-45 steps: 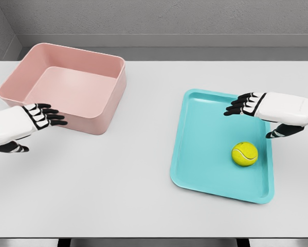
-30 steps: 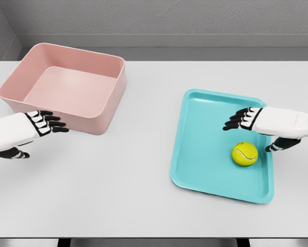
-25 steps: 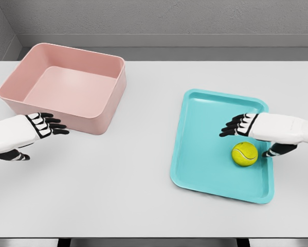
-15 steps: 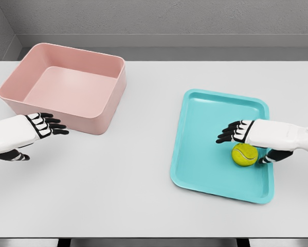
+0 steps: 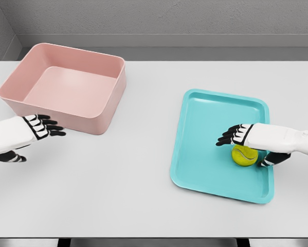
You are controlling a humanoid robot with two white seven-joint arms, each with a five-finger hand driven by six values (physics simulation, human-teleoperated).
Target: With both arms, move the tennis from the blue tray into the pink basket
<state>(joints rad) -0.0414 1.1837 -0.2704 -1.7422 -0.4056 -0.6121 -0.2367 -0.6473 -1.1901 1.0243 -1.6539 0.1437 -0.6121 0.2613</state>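
Note:
A yellow-green tennis ball (image 5: 243, 156) lies on the blue tray (image 5: 205, 149), toward its right side. My right hand (image 5: 246, 144) hovers directly over the ball and hides its top; the fingers (image 5: 228, 137) stretch left past it and the thumb sits at the ball's right. They are spread and not closed on the ball. The pink basket (image 5: 66, 87) stands at the table's back left. My left hand (image 5: 38, 128) floats open just in front of the basket's near wall, fingers pointing right.
The grey table (image 5: 138, 175) carries only the basket and the tray. A wide bare stretch lies between them. A grey wall runs behind the table's far edge.
The right hand has come down and toward me from the tray's far end until it covers the ball. The left hand has dropped a little.

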